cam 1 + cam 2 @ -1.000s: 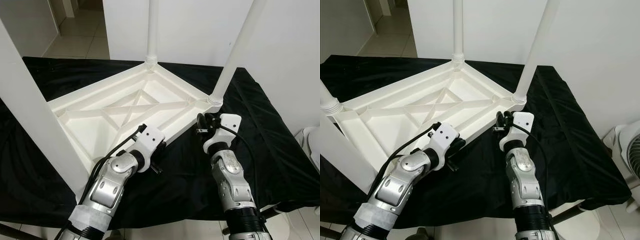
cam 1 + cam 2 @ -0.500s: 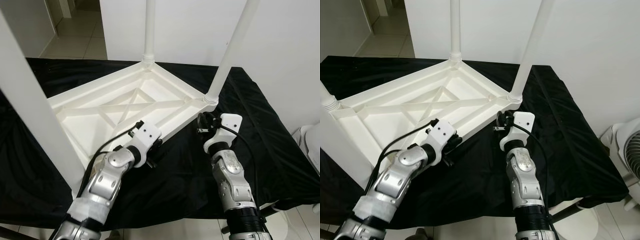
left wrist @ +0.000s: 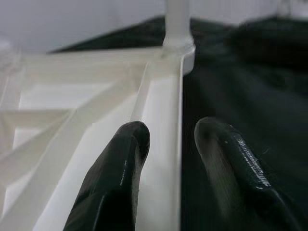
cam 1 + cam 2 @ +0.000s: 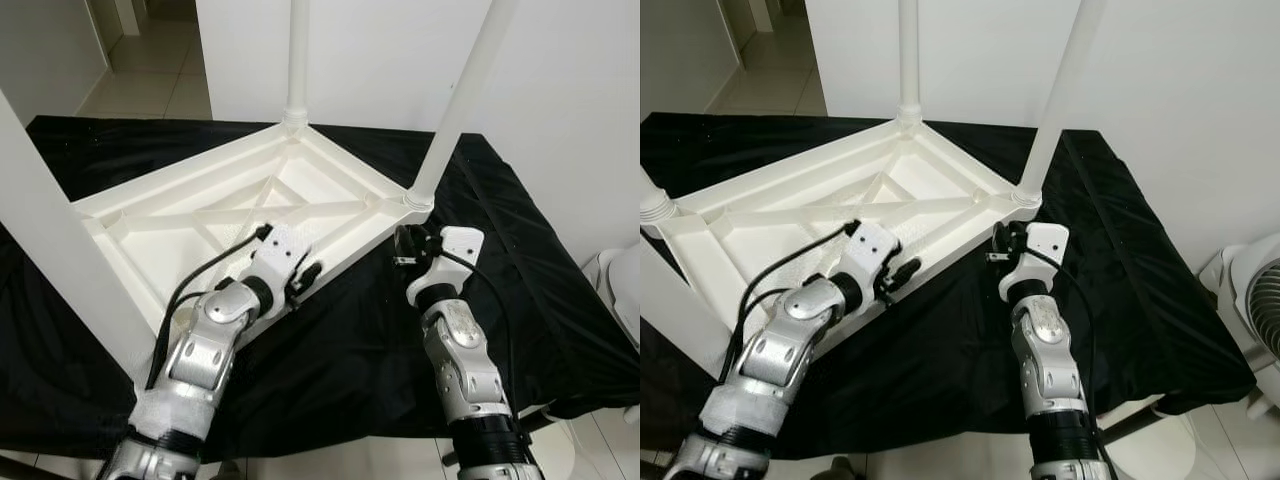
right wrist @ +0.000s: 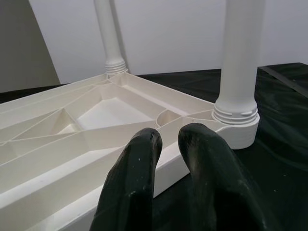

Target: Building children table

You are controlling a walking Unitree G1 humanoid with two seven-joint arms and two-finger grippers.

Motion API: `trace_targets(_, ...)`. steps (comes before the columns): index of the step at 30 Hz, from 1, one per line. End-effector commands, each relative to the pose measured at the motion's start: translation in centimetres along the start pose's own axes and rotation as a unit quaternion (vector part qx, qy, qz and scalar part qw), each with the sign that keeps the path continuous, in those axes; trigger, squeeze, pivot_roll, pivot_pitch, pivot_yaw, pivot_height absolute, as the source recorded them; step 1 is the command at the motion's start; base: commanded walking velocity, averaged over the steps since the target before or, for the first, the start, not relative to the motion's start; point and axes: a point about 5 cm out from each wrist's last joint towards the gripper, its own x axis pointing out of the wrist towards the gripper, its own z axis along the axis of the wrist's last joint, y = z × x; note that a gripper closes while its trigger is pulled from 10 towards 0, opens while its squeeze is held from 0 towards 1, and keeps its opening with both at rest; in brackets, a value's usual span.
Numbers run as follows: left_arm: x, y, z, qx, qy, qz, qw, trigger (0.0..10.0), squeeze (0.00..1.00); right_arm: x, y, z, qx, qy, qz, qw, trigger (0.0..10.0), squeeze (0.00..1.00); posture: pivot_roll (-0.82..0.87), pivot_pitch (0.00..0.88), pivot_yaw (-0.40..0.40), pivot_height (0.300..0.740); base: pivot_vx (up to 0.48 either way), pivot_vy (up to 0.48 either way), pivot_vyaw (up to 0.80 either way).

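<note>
a white plastic children's table [image 4: 230, 215] lies upside down on a black cloth [image 4: 520, 260] that covers the work surface, its ribbed underside facing up. 4 white legs are screwed into its corners and stand upright: one at the far corner [image 4: 297, 60], one at the corner nearest the right arm [image 4: 460, 100], one at the left corner, and one at the near corner beside the left arm [image 4: 60, 270].

the left gripper [image 3: 168, 144] is at the table's near rim, partway between the near-left leg and the right-hand leg. its 2 black fingers [image 3: 120, 173] are spread, one over the ribbed inside of the tabletop and the other over the black cloth, with the rim wall between them; whether they touch the rim cannot be told.

the right gripper [image 5: 168, 139] sits just beside the corner that carries the right-hand leg, over the black cloth and pointing at the rim below that leg's threaded collar [image 5: 236, 113]. its fingers [image 5: 137, 163] are close together with only a narrow gap and nothing between them.

a white fan [image 4: 1255, 300] stands on the floor beyond the cloth's right edge.
</note>
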Motion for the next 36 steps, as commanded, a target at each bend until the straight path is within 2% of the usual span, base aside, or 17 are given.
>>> trace_targets(1, -0.2, -0.5, 0.1, -0.008, -0.007, -0.009, 1.0, 10.0, 0.0, 0.0, -0.1, -0.1, -0.005, 0.001, -0.001, 1.0, 10.0, 0.0, 0.13, 0.016, -0.054, 0.74, 0.0, 0.0, 0.0)
trace_targets(4, -0.9, -2.3, -0.1, -0.026, -0.009, -0.076, 0.997, 10.0, 0.0, 0.0, -0.1, -0.2, -0.005, 0.002, 0.001, 1.0, 10.0, 0.0, 0.13, 0.018, -0.055, 0.74, 0.0, 0.0, 0.0)
trace_targets(7, -1.1, -2.8, -0.3, -0.031, -0.005, -0.098, 0.995, 10.0, 0.0, 0.0, 0.0, -0.2, -0.005, 0.003, 0.001, 1.0, 10.0, 0.0, 0.13, 0.018, -0.055, 0.74, 0.0, 0.0, 0.0)
trace_targets(8, -1.4, -3.4, -0.7, -0.038, 0.007, -0.121, 0.992, 10.0, 0.0, 0.0, 0.0, -0.2, -0.005, 0.003, 0.002, 1.0, 10.0, 0.0, 0.13, 0.02, -0.055, 0.74, 0.0, 0.0, 0.0)
trace_targets(10, -1.4, -3.4, -0.7, -0.038, 0.007, -0.121, 0.992, 10.0, 0.0, 0.0, 0.0, -0.2, -0.005, 0.003, 0.002, 1.0, 10.0, 0.0, 0.13, 0.02, -0.055, 0.74, 0.0, 0.0, 0.0)
trace_targets(12, -1.8, -4.3, -1.7, -0.031, 0.039, -0.151, 0.987, 10.0, 0.0, -0.1, 0.0, -0.2, -0.005, 0.003, 0.003, 1.0, 10.0, 0.0, 0.13, 0.021, -0.055, 0.74, 0.0, 0.0, 0.0)
trace_targets(16, -2.1, -4.6, -2.7, -0.016, 0.07, -0.161, 0.984, 10.0, 0.0, -0.1, 0.0, -0.2, -0.006, 0.004, 0.002, 1.0, 10.0, 0.0, 0.13, 0.021, -0.055, 0.74, 0.0, 0.0, 0.0)
trace_targets(18, -2.1, -4.4, -3.6, -0.004, 0.102, -0.149, 0.984, 10.0, 0.0, -0.1, 0.0, -0.2, -0.006, 0.004, 0.001, 1.0, 10.0, 0.0, 0.13, 0.021, -0.053, 0.74, 0.0, 0.0, 0.0)
trace_targets(24, -2.0, -3.7, -4.8, 0.014, 0.14, -0.118, 0.983, 10.0, 0.0, -0.1, -0.1, -0.2, -0.006, 0.004, -0.001, 1.0, 10.0, 0.0, 0.13, 0.02, -0.051, 0.74, 0.0, 0.0, 0.0)
trace_targets(28, -1.6, -0.8, -5.8, 0.025, 0.182, -0.014, 0.983, 10.0, 0.0, -0.1, -0.2, -0.2, -0.007, 0.003, -0.006, 1.0, 10.0, 0.0, 0.12, 0.02, -0.05, 0.74, 0.0, 0.0, 0.0)
trace_targets(36, -1.6, 1.4, -5.7, 0.033, 0.187, 0.06, 0.98, 10.0, 0.0, -0.1, -0.3, -0.2, -0.009, 0.004, -0.01, 1.0, 10.0, 0.0, 0.12, 0.019, -0.048, 0.74, 0.0, 0.0, 0.0)
